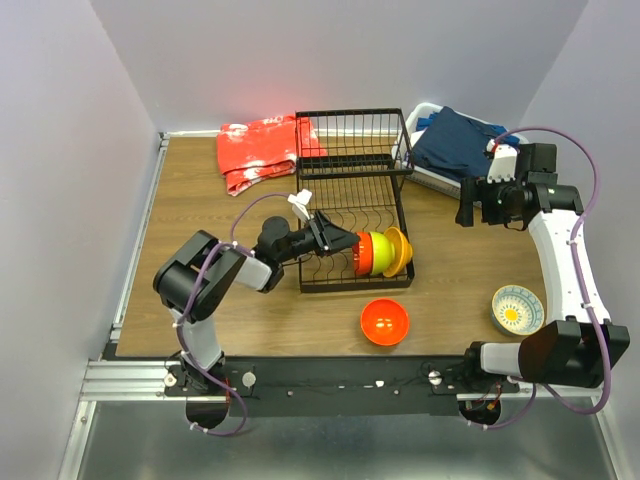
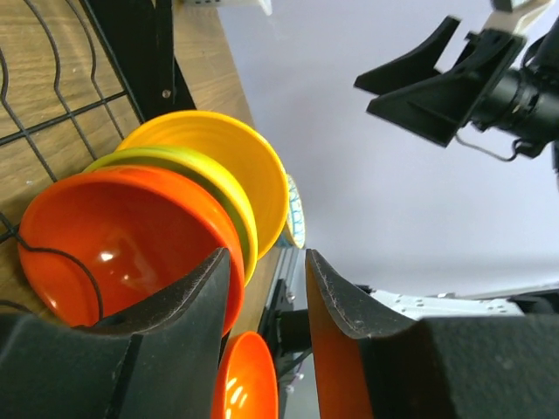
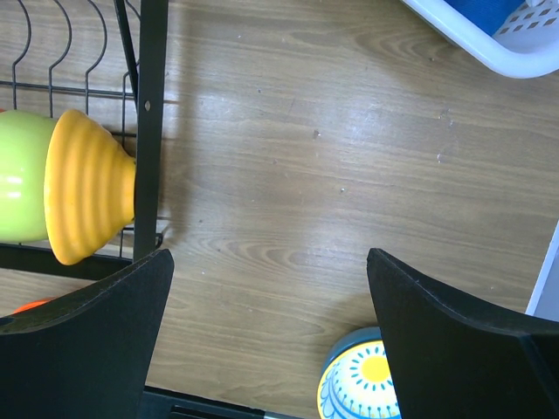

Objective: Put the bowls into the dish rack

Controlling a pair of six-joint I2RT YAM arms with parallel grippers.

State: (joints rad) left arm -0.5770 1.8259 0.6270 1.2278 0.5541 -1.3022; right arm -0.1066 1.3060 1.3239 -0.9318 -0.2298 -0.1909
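- A black mounting rail runs along the near edge on a silver aluminium frame. Both arm bases sit on it.
- The table is brown wood-grain board. The right wrist view shows soft patches of glare on it.
- Near the front, a loose red-orange bowl stands upright on the wood, just in front of the rack's near right corner.
- Further right, the white bowl with blue pattern and a yellow centre sits upright by the right arm's base, well apart from the rack.
- The left gripper reaches into the near end of the dish rack. Its jaws are partly parted with nothing between them. One finger lies close beside the rim of the racked red-orange bowl, but I cannot tell whether it touches.
- That bowl stands on edge in the rack's near right corner. The lime green bowl and the yellow-orange bowl are nested behind it, and the yellow one's ribbed back rests against the rack's right frame.
- The right gripper hovers over bare wood to the right of the rack, its jaws spread wide and holding nothing.
- A raised wire basket tier forms the rack's far end.
- At far left lies a crumpled red cloth, reaching the rack's far corner.
- At far right sits a white plastic basket holding a dark blue cloth.
- Pale grey-lavender walls close in the left, far and right sides.
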